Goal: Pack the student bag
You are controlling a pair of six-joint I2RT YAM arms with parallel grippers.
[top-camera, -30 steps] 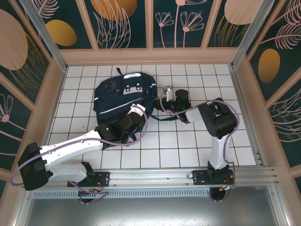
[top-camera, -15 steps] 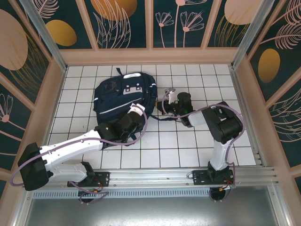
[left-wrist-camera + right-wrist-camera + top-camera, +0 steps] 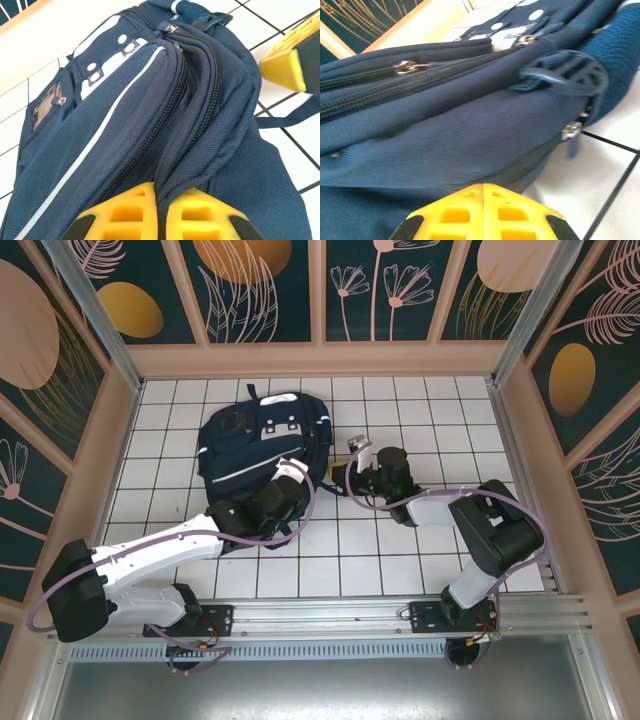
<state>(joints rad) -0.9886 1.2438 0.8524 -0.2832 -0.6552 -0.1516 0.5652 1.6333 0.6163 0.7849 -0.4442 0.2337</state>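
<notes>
The student bag [image 3: 250, 445], a navy backpack with a white stripe, lies on the white tiled floor at the back left. My left gripper [image 3: 292, 472] is at the bag's near right edge. In the left wrist view it [image 3: 161, 197] is shut on a fold of the bag's fabric [image 3: 125, 125] between two zip lines. My right gripper [image 3: 348, 462] sits just right of the bag. In the right wrist view its yellow fingers [image 3: 483, 187] are pressed together with nothing between them, close to the bag's side [image 3: 445, 135]. A metal zip pull [image 3: 571, 131] hangs to their right.
A dark strap [image 3: 345, 490] trails from the bag across the tiles under the right arm. Wooden walls enclose the floor on three sides. Open tiles lie to the right and in front of the bag. The right gripper's yellow finger [image 3: 287, 62] shows beside the bag.
The right gripper has shut. The right arm's elbow swung outward to the right and toward the near edge. The left arm and the bag have stayed put.
</notes>
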